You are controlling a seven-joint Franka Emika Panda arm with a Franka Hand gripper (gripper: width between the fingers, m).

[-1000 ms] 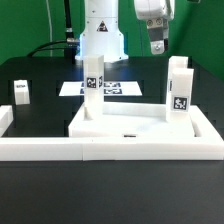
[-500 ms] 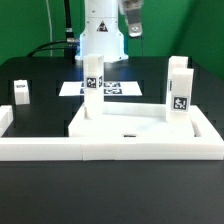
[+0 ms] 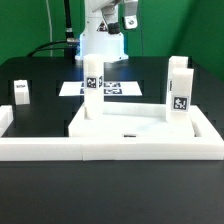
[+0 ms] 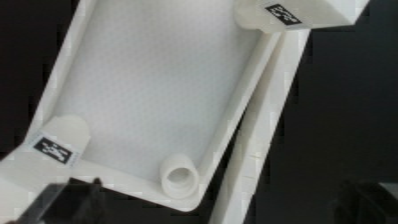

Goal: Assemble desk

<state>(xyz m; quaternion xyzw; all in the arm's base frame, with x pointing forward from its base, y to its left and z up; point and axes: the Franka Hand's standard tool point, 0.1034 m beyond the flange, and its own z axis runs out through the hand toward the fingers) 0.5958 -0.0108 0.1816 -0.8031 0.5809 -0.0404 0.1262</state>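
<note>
A: The desk (image 3: 130,121) lies low in the middle of the exterior view on a matte black counter (image 3: 45,75). A green wall (image 3: 205,30) is behind it, and the arm's white base (image 3: 100,45) stands at twelve o'clock.

B: How is it laid out?

A: Its shallow top (image 4: 151,90) rests flat, rim up. A first leg (image 3: 92,85) stands upright at the top's ten o'clock corner, a second leg (image 3: 179,90) at its two o'clock corner and a third at its four o'clock corner. A loose leg (image 3: 21,92) lies well apart at nine o'clock, on the bare counter.

B: What can't you make out?

A: The end effector (image 3: 128,18) is cut off by the frame's upper edge at twelve o'clock, so the exterior view shows little of it. In the wrist view only the dark, blurred tips of its fingers (image 4: 68,203) appear, spread wide and holding nothing: released, up above the top. I cannot tell whether the three upright legs are fastened or merely set in their corners. The tags are too small to read.

B: Anything else around?

A: The marker board (image 3: 118,90) lies flat behind the first leg, which partly hides it. A long white border rail (image 3: 110,151) runs along six o'clock, just beside the top's front edge, and turns back at eight o'clock. The wrist view shows a round socket (image 4: 178,178) in one free corner of the top.
</note>
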